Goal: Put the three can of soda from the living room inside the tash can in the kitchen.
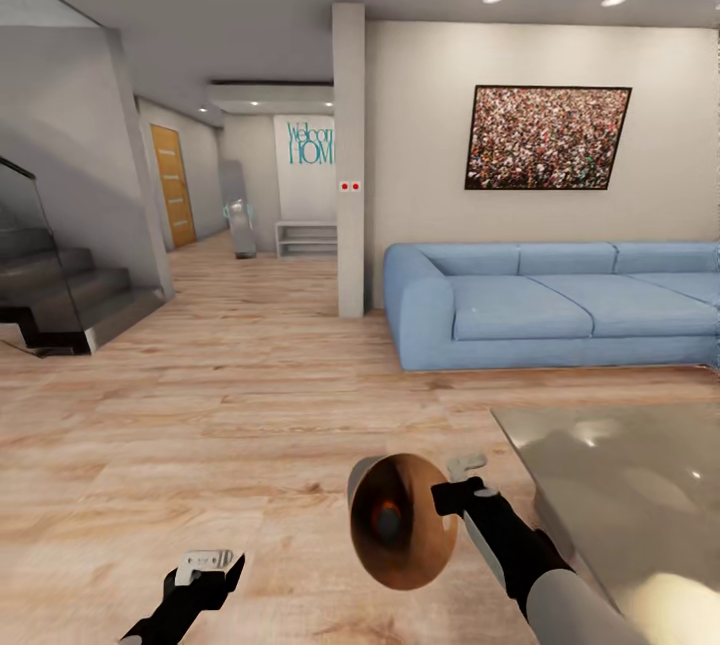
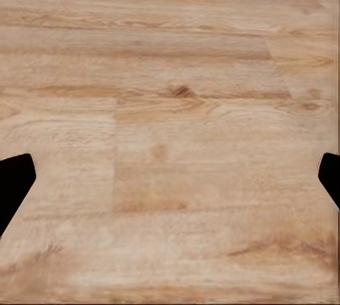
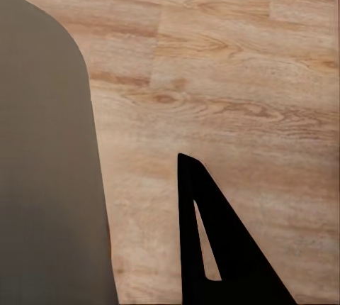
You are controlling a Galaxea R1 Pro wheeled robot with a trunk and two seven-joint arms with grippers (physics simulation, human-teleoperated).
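The tash can [image 1: 400, 523] hangs tilted above the wood floor, its round mouth turned toward my head camera, coppery-brown inside. My right gripper [image 1: 456, 487] is shut on its rim at the right side. In the right wrist view the can's grey outer wall [image 3: 42, 163] runs beside one black finger [image 3: 212, 248]. Deep inside the can sits a blurred orange and dark patch; I cannot tell whether it is a can of soda. My left gripper [image 1: 210, 565] hovers low over the floor, open, its fingertips [image 2: 14, 184] spread wide with bare boards between them.
This is the living room: a light-blue sofa [image 1: 560, 305] stands against the far wall. A low glossy grey table [image 1: 640, 495] sits close on the right. A white pillar [image 1: 349, 160] splits off a hallway, with stairs [image 1: 60, 295] at the left.
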